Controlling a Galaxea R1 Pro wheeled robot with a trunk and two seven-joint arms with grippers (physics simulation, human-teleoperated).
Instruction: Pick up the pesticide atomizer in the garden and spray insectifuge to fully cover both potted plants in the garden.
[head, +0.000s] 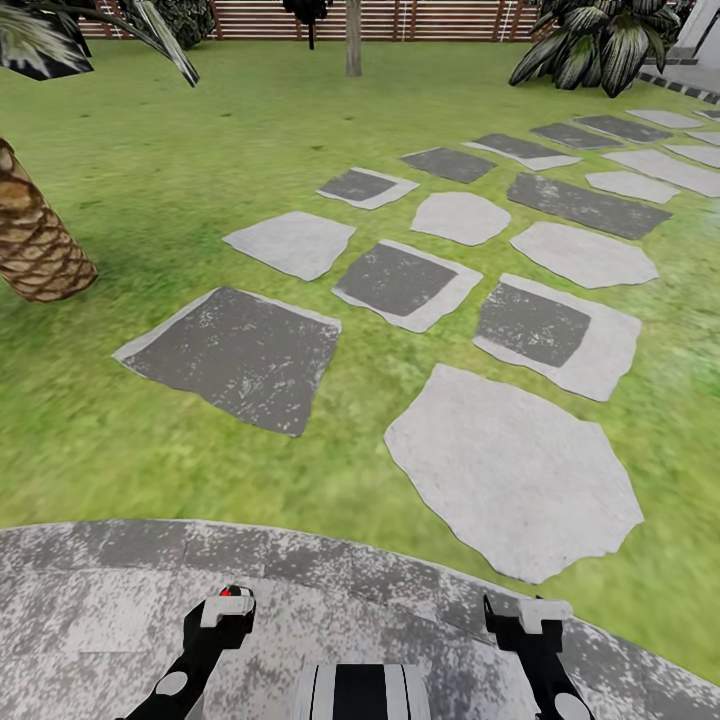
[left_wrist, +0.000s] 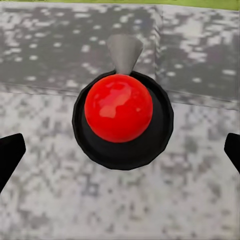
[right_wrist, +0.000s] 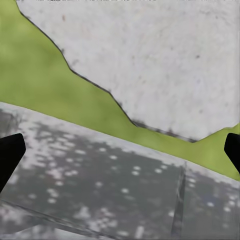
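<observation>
Grippers, left (left_wrist: 120, 150) and right (right_wrist: 120, 150), are held wide at the patio (head: 100, 590) edge; the atomizer could be missed among the stepping stones (head: 510, 470).

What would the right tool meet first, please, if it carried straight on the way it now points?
Probably the mottled patio just ahead of the right tool; the grass strip and pale stepping stone lie beyond.

Glossy red ball (left_wrist: 118, 108); rough mottled concrete patio (head: 90, 600).
</observation>
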